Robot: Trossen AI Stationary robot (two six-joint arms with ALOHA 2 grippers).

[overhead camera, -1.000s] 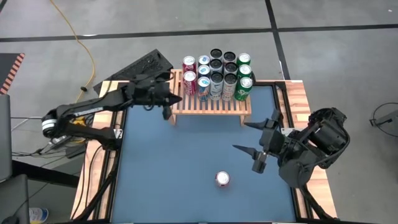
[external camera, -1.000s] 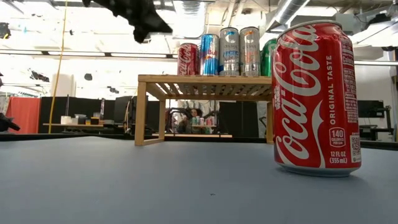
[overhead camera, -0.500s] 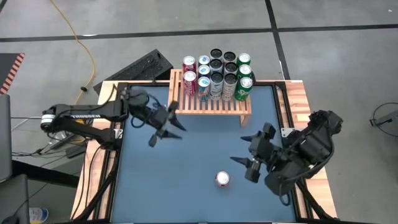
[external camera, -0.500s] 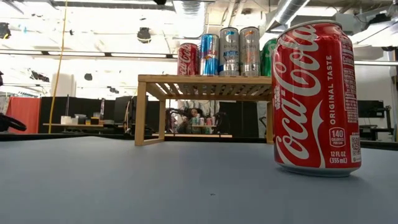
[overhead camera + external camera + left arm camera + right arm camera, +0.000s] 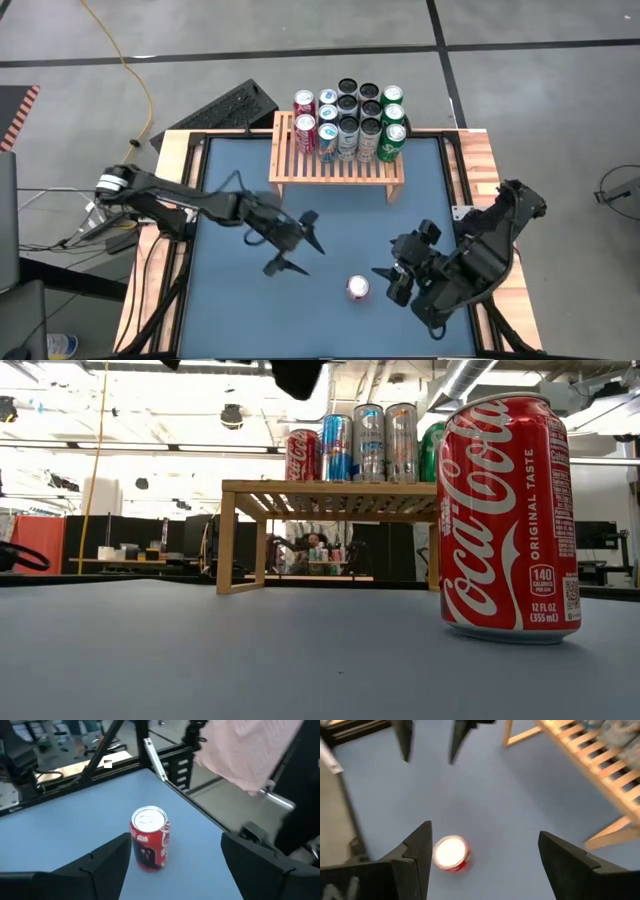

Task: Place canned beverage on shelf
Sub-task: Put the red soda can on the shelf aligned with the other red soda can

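**Approach Step: Red Can**

While the red can (image 5: 357,288) is standing on the counter (image 5: 230,310), well apart from the shelf (image 5: 338,165), both pincers, left (image 5: 297,243) and right (image 5: 392,283), are flanking it, spread and empty. Next: one pincer must straddle and grip it.

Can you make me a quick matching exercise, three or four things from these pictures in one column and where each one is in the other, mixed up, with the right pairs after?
Things:
1. red can
2. shelf
3. left pincer
4. right pincer

Places:
A. at the far edge of the table, loaded with cans
B. open, just right of the lone can
C. alone on the blue table top, upright, near the front
D. open, over the table left of the lone can

Pairs: 1-C, 2-A, 3-D, 4-B
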